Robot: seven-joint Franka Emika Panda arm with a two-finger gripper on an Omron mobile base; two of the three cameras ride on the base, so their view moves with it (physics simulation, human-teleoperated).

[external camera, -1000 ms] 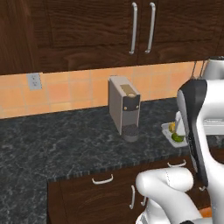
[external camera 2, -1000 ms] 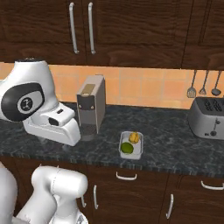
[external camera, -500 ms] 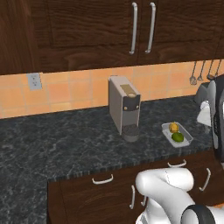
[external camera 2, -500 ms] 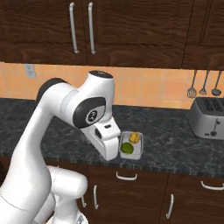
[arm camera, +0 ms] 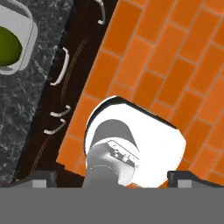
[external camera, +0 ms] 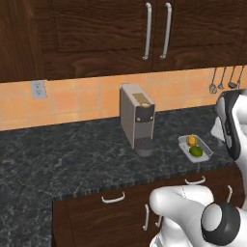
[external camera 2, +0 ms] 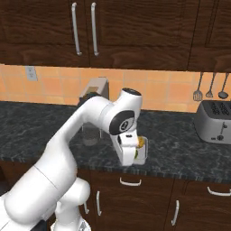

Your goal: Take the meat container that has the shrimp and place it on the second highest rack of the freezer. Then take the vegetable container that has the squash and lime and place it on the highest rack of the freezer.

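Tray [external camera: 195, 148] with the squash [external camera: 192, 140] and lime [external camera: 196, 151] sits on the bench [external camera: 72, 159], near the front edge, just right of the coffee machine [external camera: 136, 120]. In the right base view the wrist hangs in front of the tray [external camera 2: 143, 154], partly covering it. Hand view looks mostly down past the bench edge at the floor, with the tray [arm camera: 26, 48] and lime [arm camera: 8, 46] up in its left corner.

Tool [arm camera: 111, 177]: the fingertips are wide apart at the bottom of the hand view, so I read it as open with nothing between them. No shrimp container or freezer is visible here, so I can't say where either one is.

Step in hand, my read: lining up on the tray. Advice:
- Swing the tool back over the bench. It's aimed off the edge now.
- Come down from above on a tray rim, long side, not onto the produce.
- Keep the tray level on the lift. Squash and lime are loose and the lime will roll.

Clearance:
- Left of the tray is tight because of the coffee machine.
- Right side is open bench up to the toaster [external camera 2: 215, 121].
- Upper cabinets [external camera: 144, 34] overhang, so lift low and pull out toward you.
- The tray is near the front edge, so don't shove it outward on contact.
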